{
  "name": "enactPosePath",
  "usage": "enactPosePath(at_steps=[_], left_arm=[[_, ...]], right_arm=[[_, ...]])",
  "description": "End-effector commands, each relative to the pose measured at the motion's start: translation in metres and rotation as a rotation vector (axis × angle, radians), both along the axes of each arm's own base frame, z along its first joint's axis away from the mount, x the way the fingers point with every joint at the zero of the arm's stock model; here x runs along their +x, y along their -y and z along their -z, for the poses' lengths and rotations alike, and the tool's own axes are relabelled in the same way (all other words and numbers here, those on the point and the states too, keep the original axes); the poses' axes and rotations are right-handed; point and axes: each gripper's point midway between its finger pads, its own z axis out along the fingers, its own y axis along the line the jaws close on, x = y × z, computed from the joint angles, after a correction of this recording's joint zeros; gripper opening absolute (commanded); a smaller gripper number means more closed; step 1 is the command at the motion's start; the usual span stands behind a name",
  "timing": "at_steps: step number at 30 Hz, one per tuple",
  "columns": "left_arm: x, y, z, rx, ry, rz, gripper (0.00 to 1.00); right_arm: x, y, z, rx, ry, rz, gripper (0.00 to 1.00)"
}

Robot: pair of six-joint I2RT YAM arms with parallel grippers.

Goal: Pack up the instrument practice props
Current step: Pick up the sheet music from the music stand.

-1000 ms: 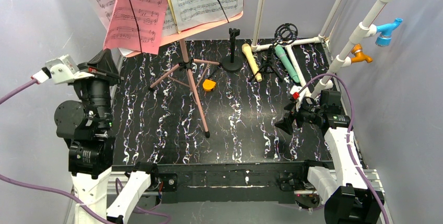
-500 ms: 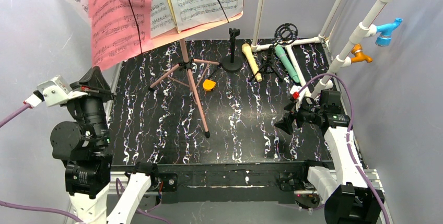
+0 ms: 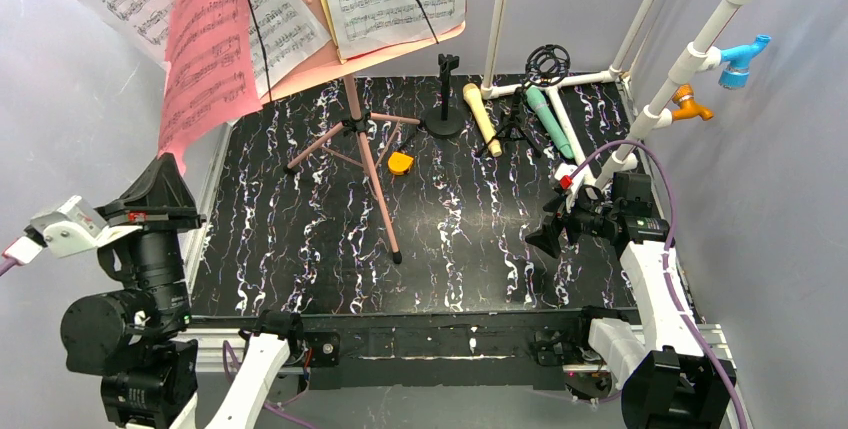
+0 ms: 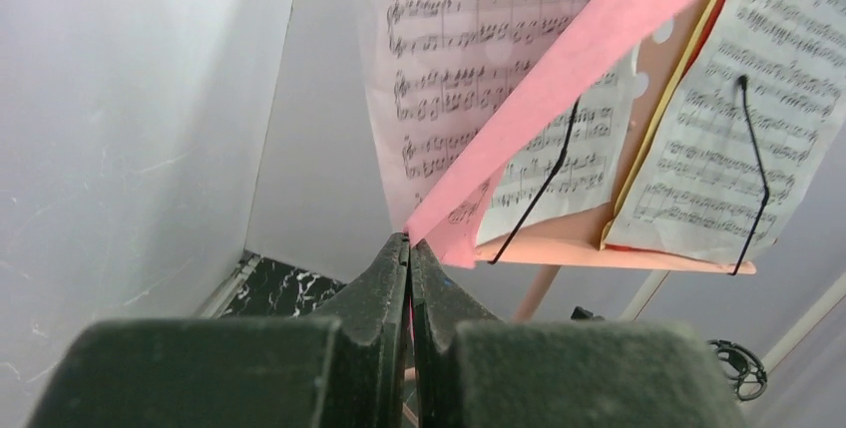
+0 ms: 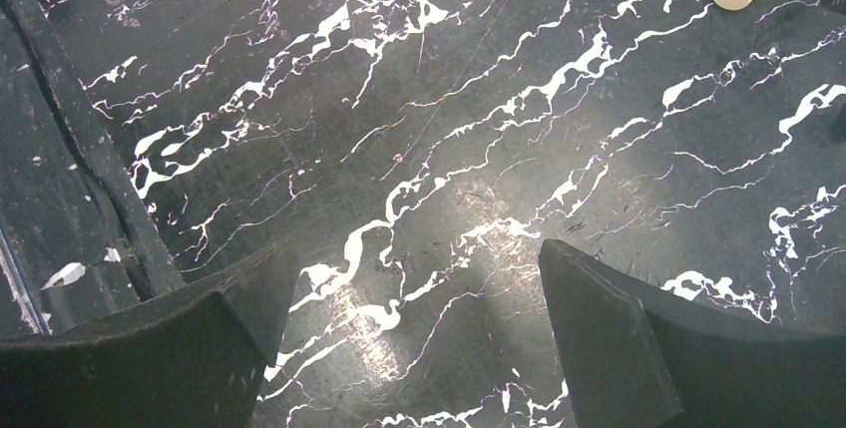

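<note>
From above: my left gripper (image 3: 168,164) clamps the bottom corner of the pink sheet (image 3: 205,44), whose long axis runs toward twelve o'clock, up to the music stand (image 3: 352,99). My right gripper (image 3: 548,234) sits far off at three o'clock, nearer the beige microphone (image 3: 481,117).

Left wrist: jaws pinched on the pink paper, which rises toward one o'clock.

Right wrist: jaws spread wide above the table (image 5: 449,99), holding nothing.

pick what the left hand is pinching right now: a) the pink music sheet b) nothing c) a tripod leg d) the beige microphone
A: the left hand is shut on the lower corner of the pink music sheet, while the beige microphone lies on the table at the back.
</note>
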Motion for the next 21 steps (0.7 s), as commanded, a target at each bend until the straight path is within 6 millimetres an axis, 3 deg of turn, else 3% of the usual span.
enactPosePath(at_steps=[1, 8, 21], left_arm=[[-0.012, 0.001, -0.028, 0.041, 0.076, 0.000, 0.00], [-0.031, 0.007, -0.051, 0.078, 0.144, 0.039, 0.00], [-0.043, 0.013, -0.060, 0.099, 0.179, 0.077, 0.00]], right_arm=[[0.000, -0.001, -0.001, 0.013, 0.004, -0.010, 1.00], [-0.001, -0.002, 0.000, 0.015, 0.000, -0.012, 1.00], [0.000, -0.001, 0.001, 0.014, -0.005, -0.010, 1.00]])
